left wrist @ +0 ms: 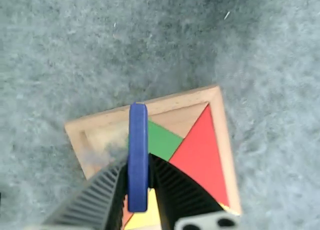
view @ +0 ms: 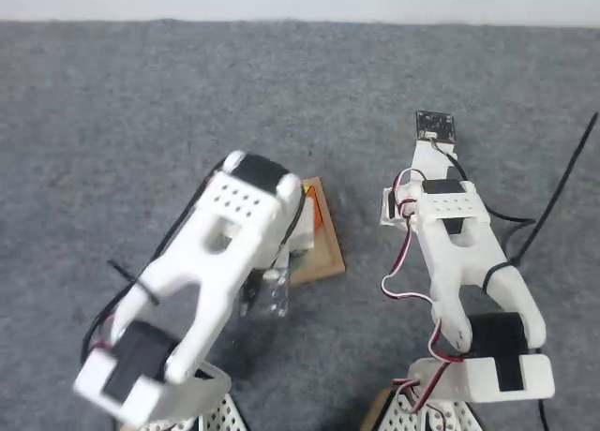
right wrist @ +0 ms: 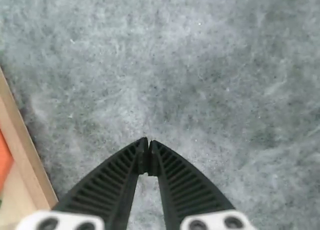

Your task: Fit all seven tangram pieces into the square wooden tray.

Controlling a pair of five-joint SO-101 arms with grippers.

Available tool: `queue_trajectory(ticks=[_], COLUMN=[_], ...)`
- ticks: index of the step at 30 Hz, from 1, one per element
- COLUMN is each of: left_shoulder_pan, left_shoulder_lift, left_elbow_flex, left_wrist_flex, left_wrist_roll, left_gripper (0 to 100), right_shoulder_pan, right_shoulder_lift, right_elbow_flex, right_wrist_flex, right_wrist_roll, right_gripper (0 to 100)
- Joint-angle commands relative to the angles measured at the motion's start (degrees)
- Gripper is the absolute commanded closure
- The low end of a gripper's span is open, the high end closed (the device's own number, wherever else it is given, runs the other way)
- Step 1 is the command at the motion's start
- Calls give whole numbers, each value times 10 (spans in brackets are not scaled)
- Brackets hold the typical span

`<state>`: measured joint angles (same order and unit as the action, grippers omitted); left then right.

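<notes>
Alignment was the matter on which the coming move turned. The left tool (left wrist: 137, 163) was clenched on a blue piece (left wrist: 138, 140), which stood on its thin edge between the jaws, its long axis running straight out from the tool toward the far rim of the square wooden tray (left wrist: 172, 101). The piece hung over the tray's inside, above the seam where the green piece (left wrist: 162, 141) met bare wood.

Inside the tray, the green piece lay flat against a red triangle (left wrist: 202, 157), with a yellow piece (left wrist: 145, 218) showing nearer the tool. Bare tray floor (left wrist: 100, 145) lay on the side of the green piece away from the red one, and a smaller bare patch sat between the green piece and the far rim. By my judgement the blue piece had to be laid flat into the larger gap, so it needed to tip over toward that side, away from the red triangle.

The right tool (right wrist: 148, 146) was pinched together on nothing, low over the grey table (right wrist: 225, 65), just beside the tray's outer rim. In the high view the left arm (view: 216, 262) reached over the tray and was plainly the nearer one.
</notes>
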<state>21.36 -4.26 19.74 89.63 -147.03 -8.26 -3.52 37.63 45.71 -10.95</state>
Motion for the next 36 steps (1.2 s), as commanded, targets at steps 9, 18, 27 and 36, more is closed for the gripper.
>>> queue_trajectory(ticks=[9, 18, 27, 36], left_shoulder_pan=[8, 16, 18, 16], left_shoulder_lift=[228, 258, 260, 259], left_elbow_flex=[-220, -221, -223, -225], left_wrist_flex=[79, 42, 18, 3], left_wrist_roll=[-4, -11, -17, -19], left_gripper=[988, 988, 781, 750], right_shoulder_pan=[5, 5, 5, 5], right_shoulder_lift=[-6, -6, -6, -6], right_elbow_flex=[-36, -36, -36, -36], right_wrist_flex=[-4, -6, -8, -8], right_wrist_roll=[-5, -5, -5, -5], right_gripper=[989, 989, 989, 989])
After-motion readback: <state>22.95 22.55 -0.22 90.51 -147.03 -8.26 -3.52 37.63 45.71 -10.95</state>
